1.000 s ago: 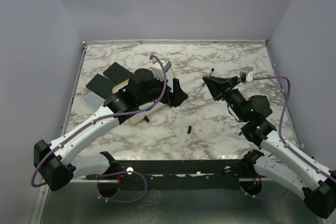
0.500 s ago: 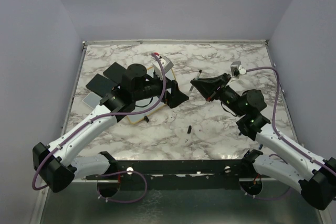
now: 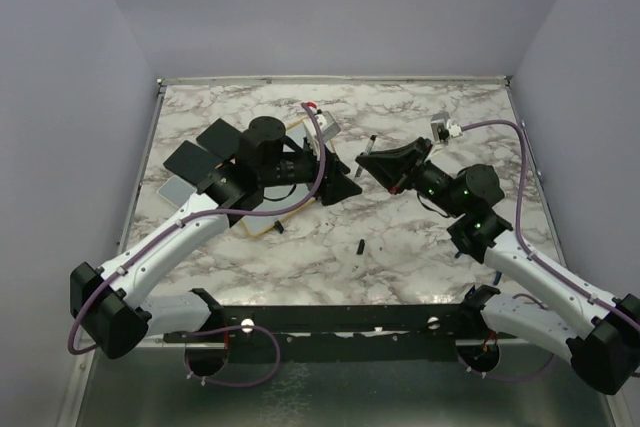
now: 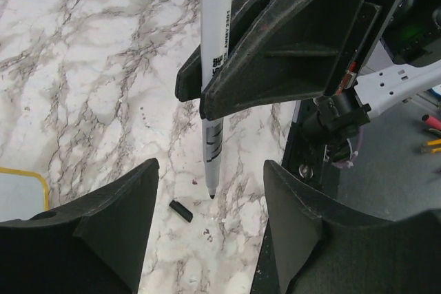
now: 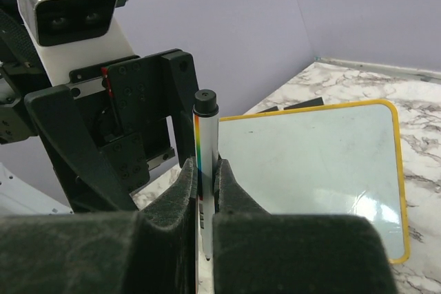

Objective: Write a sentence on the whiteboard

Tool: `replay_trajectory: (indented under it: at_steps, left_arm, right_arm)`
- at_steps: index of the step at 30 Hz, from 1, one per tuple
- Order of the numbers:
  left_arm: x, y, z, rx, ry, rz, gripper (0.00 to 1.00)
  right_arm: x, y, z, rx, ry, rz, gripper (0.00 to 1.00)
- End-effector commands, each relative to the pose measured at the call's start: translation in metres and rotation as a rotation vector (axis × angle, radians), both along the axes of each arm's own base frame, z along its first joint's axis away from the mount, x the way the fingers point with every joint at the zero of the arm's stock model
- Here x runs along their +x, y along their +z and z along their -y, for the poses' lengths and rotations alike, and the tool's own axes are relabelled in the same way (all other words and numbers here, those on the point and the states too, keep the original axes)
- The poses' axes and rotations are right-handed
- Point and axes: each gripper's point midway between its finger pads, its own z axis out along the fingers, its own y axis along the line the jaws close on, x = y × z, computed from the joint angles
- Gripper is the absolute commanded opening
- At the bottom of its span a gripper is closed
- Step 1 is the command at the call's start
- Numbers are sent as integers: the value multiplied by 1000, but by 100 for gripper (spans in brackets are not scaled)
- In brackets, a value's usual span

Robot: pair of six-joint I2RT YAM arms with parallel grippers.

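Cap (image 3: 359, 245) of the pen lies loose on the table (image 3: 430, 247), closest to the near edge and about midway along it. Beyond it, over the middle of the table, the two arms meet. The right gripper (image 5: 202, 177) is pinching the pen (image 4: 213, 32) by its barrel. The pen hangs upright, its bare tip pointing down and clear of the marble. The left gripper (image 4: 209, 173) faces it with its fingers spread wide, one on each side of the pen's lower end and touching nothing.

Left of that meeting point, about halfway between the near and far edges, sits the whiteboard (image 5: 317, 163), largely hidden under the left wrist in the overhead view. The part shown by the right wrist camera carries no sentence. Black blocks (image 3: 190, 159) lie further toward the far left corner.

Writing has not begun. This looks like a handover or regrip of the uncapped pen. The next move probably calls for the left fingers to close squarely on the barrel below the right's hold. Only then should the right let go, so the pen neither tilts nor drops.
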Motion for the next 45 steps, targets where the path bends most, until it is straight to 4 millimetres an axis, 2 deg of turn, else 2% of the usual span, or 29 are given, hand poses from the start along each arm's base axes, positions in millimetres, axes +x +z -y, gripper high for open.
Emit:
replay_trajectory:
  at_steps: [1,2,8,11,16,20,24,28,34,39,45]
  left_arm:
    - [4,12,2,-24,-8,40,67]
    - [9,13,-2,-23,22,43,73]
    - [33,8,-40,2,134,-7,87]
    - [48,12,-64,31,236,-11,90]
    - [85,9,-127,83,509,-53,93]
    - [115,-9,-187,135,785,-107,94]
    - [130,-6,-243,128,1036,-82,95]
    - [142,-3,-285,107,1224,-47,97]
    - [150,-8,-321,55,1394,15,99]
    - [152,-16,-323,99,1375,49,99]
    - [149,-29,-327,161,1381,35,99]
  right_arm:
    - [-5,4,-4,-1,35,8,0]
    - [-5,4,-3,5,27,14,0]
    - [12,-1,12,-6,-112,112,0]
    - [21,2,23,27,-195,170,0]
    - [30,5,28,69,-258,237,0]
    - [31,4,22,81,-246,268,0]
    - [22,2,12,93,-206,312,1]
    - [19,-6,1,66,-177,306,1]
    - [13,-8,-15,57,-143,297,1]
    - [18,-15,-37,42,-117,289,1]
    - [23,-17,-76,56,-88,274,1]
